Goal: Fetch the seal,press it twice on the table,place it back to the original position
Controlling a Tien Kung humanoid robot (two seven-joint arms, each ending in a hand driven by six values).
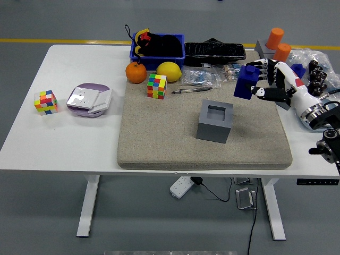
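Seal (246,83): blue, blocky, stepped top, upright. Pinched in the right hand (265,84), thumb and fingers closed on its right side, held above the felt mat (159,138) near its far right corner. Grey holder (215,121), socket empty, lies down-left of the seal on the surface (79,138).

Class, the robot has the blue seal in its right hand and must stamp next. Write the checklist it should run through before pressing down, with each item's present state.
1. Seal gripped by right hand: ok, fingers closed around it.
2. Seal clear of grey holder: ok, lifted up and to the right.
3. Holder upright with slot open for the return: ok.
4. Bare mat free for pressing: ok, open space left of the holder.
5. Pen and cube away from that spot: ok.
6. Seal face level: cannot tell.
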